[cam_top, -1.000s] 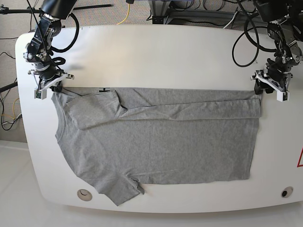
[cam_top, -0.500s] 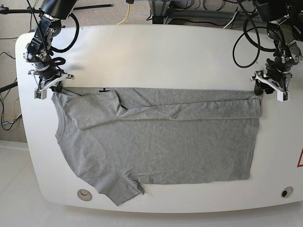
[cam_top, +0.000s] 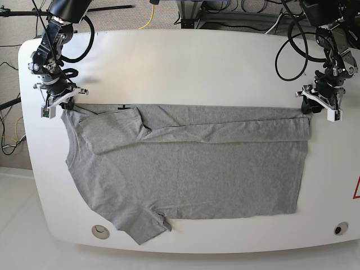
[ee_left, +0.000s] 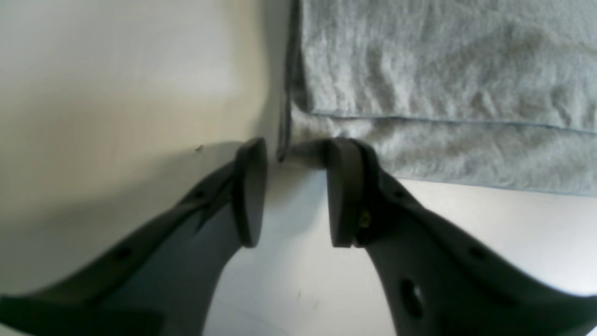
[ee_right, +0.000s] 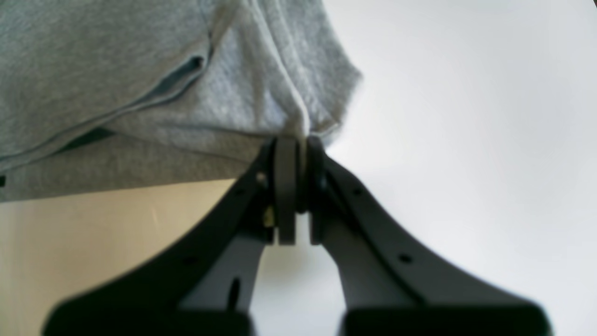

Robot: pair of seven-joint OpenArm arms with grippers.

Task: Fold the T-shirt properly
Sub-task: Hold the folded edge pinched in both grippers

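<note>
The grey T-shirt [cam_top: 191, 169] lies flat on the white table [cam_top: 197, 62], collar toward the left, with its far long edge folded over toward me. My right gripper [cam_top: 65, 104] sits at the far left corner of the shirt. In the right wrist view it [ee_right: 298, 142] is shut on a pinch of the T-shirt [ee_right: 140, 70]. My left gripper [cam_top: 307, 107] is at the far right corner of the shirt. Its jaws [ee_left: 294, 149] stand apart in the left wrist view, and the T-shirt [ee_left: 443, 70] corner lies just at the fingertips.
Cables [cam_top: 295, 50] loop off both arms over the table's far corners. Round holes [cam_top: 101, 231] sit near the front corners, and a red mark [cam_top: 356, 188] is at the right edge. The near sleeve reaches close to the front edge.
Both grippers have stayed in nearly the same place. The left gripper's jaws have narrowed a little. The shirt has not visibly shifted.
</note>
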